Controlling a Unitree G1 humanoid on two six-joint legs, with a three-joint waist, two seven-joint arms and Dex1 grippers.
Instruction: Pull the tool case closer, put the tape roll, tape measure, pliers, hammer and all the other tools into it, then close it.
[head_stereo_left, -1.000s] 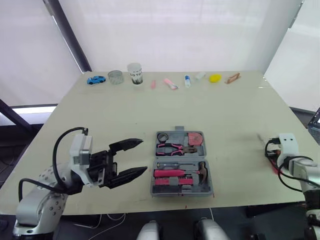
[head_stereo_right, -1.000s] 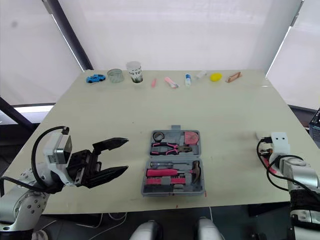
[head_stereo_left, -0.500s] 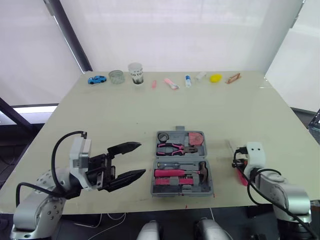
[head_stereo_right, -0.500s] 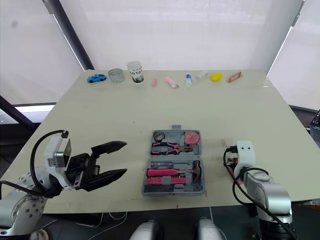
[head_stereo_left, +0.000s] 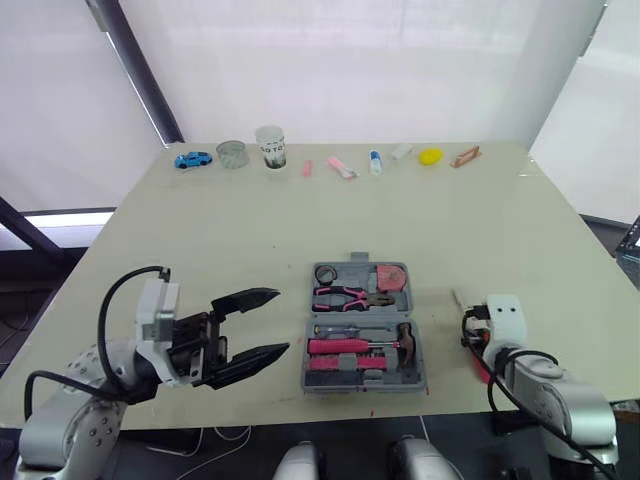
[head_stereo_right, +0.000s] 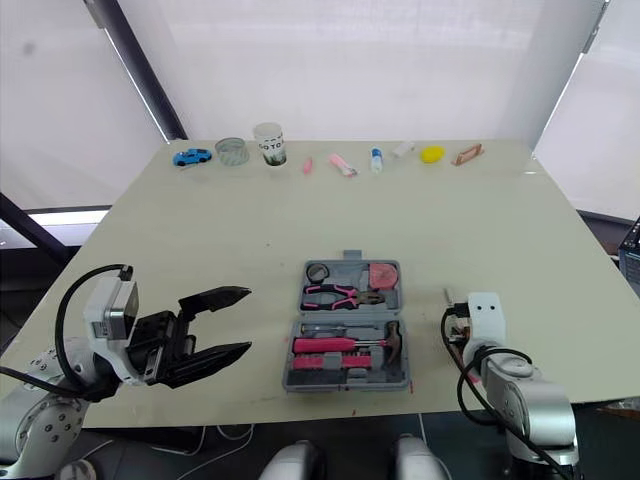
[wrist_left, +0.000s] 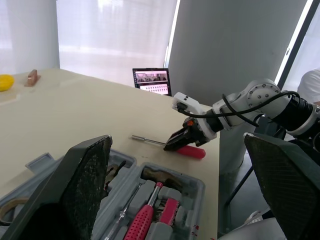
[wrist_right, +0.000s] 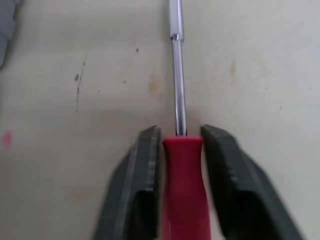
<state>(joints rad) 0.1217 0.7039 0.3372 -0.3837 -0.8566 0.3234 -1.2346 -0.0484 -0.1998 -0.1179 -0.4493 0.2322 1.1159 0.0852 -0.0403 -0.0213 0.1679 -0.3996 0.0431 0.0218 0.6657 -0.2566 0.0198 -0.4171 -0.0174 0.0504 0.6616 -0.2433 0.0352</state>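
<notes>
Red-handled screwdriver (wrist_right: 182, 192) nearer tool case (head_stereo_left: 352, 274)

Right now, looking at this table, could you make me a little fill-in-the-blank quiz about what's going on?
The right gripper grips a screwdriver by its ____ handle.
That screwdriver lies on the ____, outside the tool case.
The tool case lies ____, with the hammer and pliers inside.
The left gripper holds ____.
Missing words: red; table; open; nothing.

Beige table (head_stereo_left: 450, 230) before bright white window blinds (head_stereo_left: 340, 60), dark diagonal post (head_stereo_left: 135, 70)
</notes>
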